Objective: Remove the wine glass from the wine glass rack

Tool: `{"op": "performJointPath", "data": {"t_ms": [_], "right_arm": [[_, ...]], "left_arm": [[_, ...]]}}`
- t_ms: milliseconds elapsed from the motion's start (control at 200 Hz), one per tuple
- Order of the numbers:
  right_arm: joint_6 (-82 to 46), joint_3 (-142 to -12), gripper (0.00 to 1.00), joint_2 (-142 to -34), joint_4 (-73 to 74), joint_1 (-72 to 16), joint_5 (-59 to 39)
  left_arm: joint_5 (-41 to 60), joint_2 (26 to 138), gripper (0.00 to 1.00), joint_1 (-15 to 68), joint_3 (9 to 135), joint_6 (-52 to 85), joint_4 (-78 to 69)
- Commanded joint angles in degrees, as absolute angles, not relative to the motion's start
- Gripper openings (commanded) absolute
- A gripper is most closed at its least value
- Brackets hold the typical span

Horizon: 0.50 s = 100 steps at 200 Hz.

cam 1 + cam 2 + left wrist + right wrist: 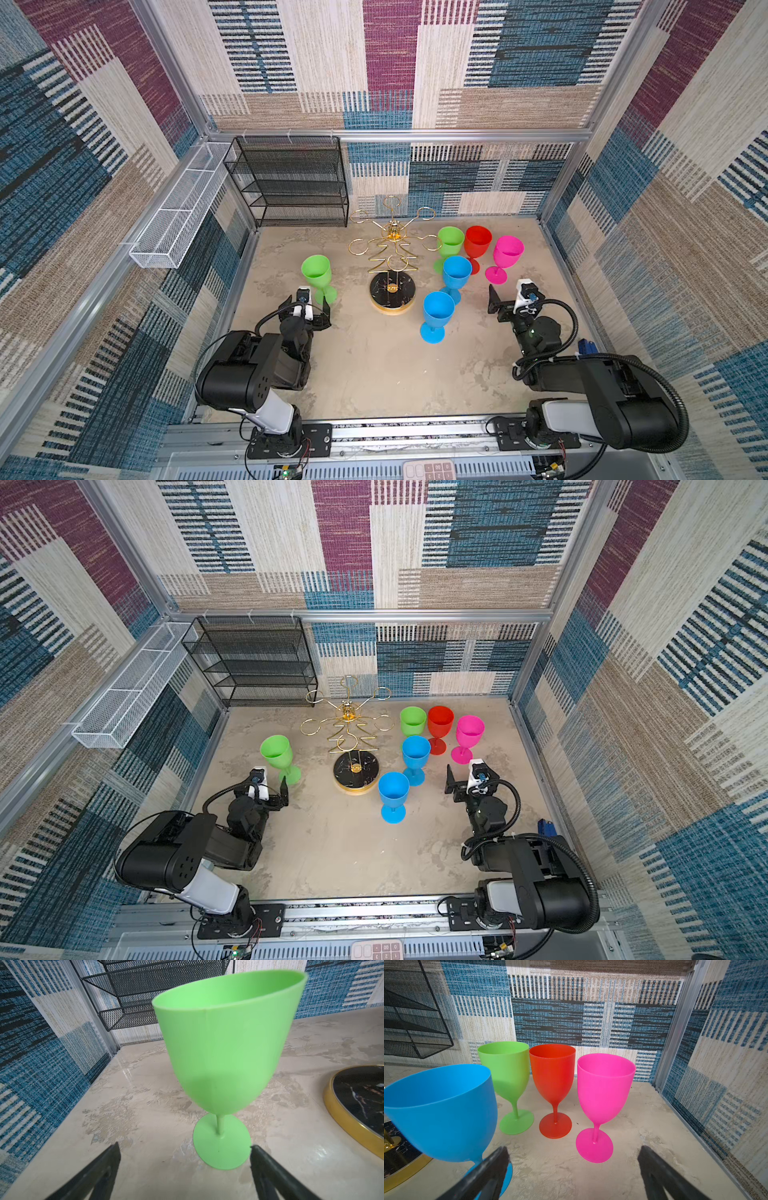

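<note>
The gold wire wine glass rack (393, 248) (348, 729) stands mid-table on its black marbled base (361, 1095); all its rings are empty. A green wine glass (318, 272) (224, 1043) stands upright on the table left of the rack. My left gripper (307, 308) (184, 1147) is open just in front of its foot, one fingertip at the foot's edge. My right gripper (511, 296) (573, 1150) is open and empty, facing the pink glass (604, 1088), with a blue glass (440, 1113) close beside one finger.
Right of the rack stand a green (451, 241), a red (477, 241), a pink (508, 251) and two blue glasses (456, 272) (437, 309). A black mesh shelf (291, 183) is at the back left. A white mesh basket (183, 208) hangs on the left wall.
</note>
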<state>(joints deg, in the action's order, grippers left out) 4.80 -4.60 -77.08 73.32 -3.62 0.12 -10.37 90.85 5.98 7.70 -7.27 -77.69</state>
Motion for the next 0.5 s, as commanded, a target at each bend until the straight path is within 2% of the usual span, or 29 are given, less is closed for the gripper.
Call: {"op": "performJointPath", "data": {"t_ms": [0, 496], "right_arm": [[5.42, -5.14, 0.99, -78.51, 77.74, -3.43, -0.26], [4.57, -4.76, 0.99, -78.02, 78.05, -3.1, 0.71]], "left_arm": [[-12.97, 91.14, 0.99, 6.05, 8.17, -5.4, -80.82], [-15.06, 91.32, 0.99, 6.26, 8.5, -4.74, -80.68]]}}
